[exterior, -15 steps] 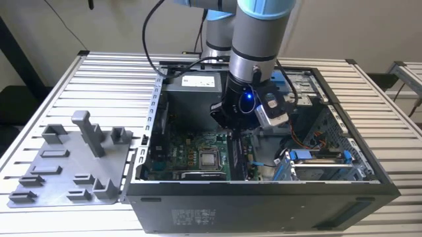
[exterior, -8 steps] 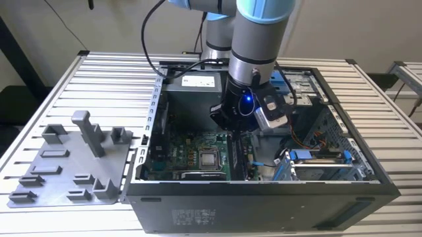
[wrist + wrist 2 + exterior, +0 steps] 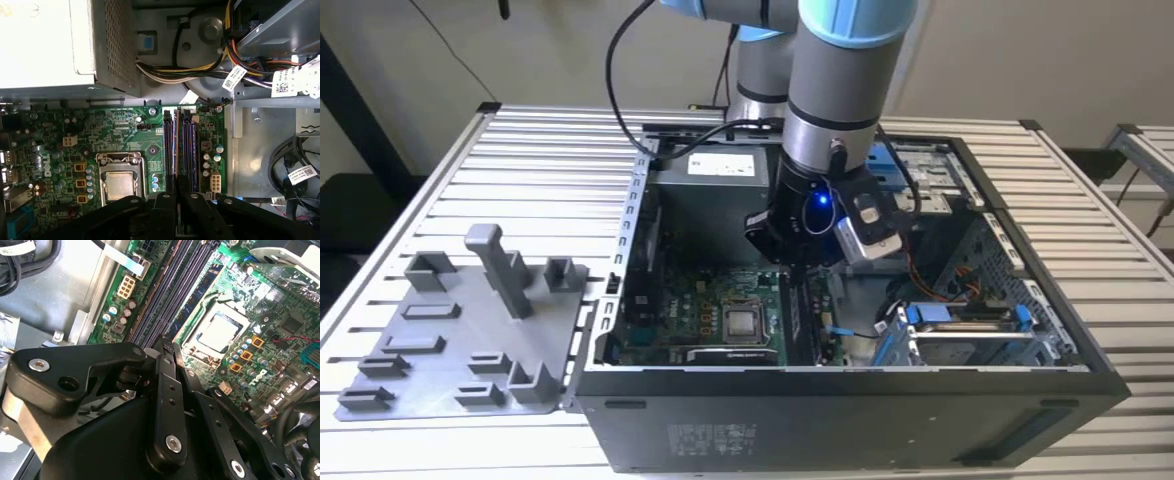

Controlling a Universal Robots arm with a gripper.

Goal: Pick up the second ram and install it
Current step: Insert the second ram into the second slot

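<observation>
- Slatted white metal bench (image 3: 520, 150): carried the computer case and the tray.
- Open black tower computer case (image 3: 854, 420): lay on its side on the bench with its interior facing up.
- Grey plastic tray with upright blocks (image 3: 454, 340): sat on the bench, just beside the case on the exterior view's left.
- Silver and light-blue robot arm (image 3: 834, 90): reached down from above into the case.
- Pale grey boxed power supply (image 3: 45, 45): was mounted at the far end of the case, with a bundle of coloured cables (image 3: 190, 72) running beside it.
- Green motherboard (image 3: 100, 130): lay flat on the case floor, below the hand.
- Black hand (image 3: 790, 268): hung inside the case, directly above the memory slots in both wrist views (image 3: 167, 347) (image 3: 177, 192). It was closed; whether it was gripping anything thin could not be told.
- Square silver processor socket (image 3: 120, 182): sat on the motherboard, next to the memory slots.
- Long dark purple memory slots (image 3: 180, 145): ran in parallel rows on the motherboard, their near ends hidden under the hand. A blue-green strip (image 3: 202, 282) lay along the row nearest the socket in the second wrist view.
- Second ram: could not be made out with certainty, neither in the hand nor in a slot.
</observation>
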